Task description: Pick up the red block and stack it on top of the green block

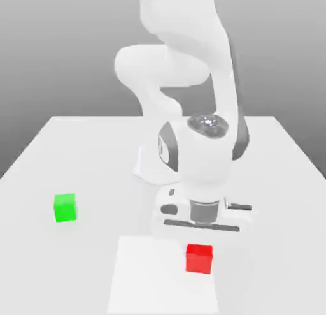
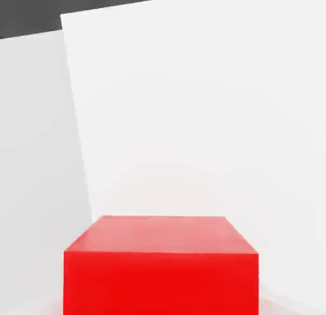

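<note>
At the exterior view's left, the green block (image 1: 65,208) sits flat on the pale counter (image 1: 38,263). It is well apart from the end effector (image 1: 199,249), out to one side of it and a little farther toward the back of the counter. Its top is bare.

Next comes the white sheet (image 1: 153,275), a flat, four-sided patch on the counter. It reaches under the end effector and spreads mostly to the exterior view's left of it.

The arm's base (image 1: 156,166) stands farther back, behind the end effector, and the white arm (image 1: 223,84) rises from there, bends over and comes down to the hand (image 1: 202,221), which is low over the counter.

The end effector points down at the red block. Whether it has the block in its grasp, I cannot tell.

The red block (image 1: 199,259) is directly below the hand, close to it, near the sheet's edge at the exterior view's right. It is upright, and the hand view shows its top and one side face at close range.
</note>
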Motion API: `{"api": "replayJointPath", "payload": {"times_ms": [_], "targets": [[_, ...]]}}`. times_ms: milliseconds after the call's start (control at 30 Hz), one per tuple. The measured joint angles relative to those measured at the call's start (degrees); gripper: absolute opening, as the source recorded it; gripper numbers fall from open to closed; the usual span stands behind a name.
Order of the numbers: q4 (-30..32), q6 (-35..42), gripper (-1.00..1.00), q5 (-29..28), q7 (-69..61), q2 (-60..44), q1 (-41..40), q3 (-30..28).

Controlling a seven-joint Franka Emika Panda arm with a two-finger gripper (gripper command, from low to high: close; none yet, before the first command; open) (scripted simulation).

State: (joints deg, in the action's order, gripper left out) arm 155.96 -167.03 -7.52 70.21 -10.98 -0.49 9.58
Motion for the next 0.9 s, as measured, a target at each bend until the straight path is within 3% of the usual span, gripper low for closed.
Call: {"api": "replayJointPath", "payload": {"times_ms": [200, 567, 900], "targets": [[1.74, 7.29, -1.00, 5.54, -2.98, 8.90, -2.67, 1.68], [7.98, 11.14, -1.00, -0.16, 25.53, 18.83, -24.01, -8.38], [13.48, 12.48, -1.00, 2.11, 45.77, 26.06, -41.68, -17.30]]}}
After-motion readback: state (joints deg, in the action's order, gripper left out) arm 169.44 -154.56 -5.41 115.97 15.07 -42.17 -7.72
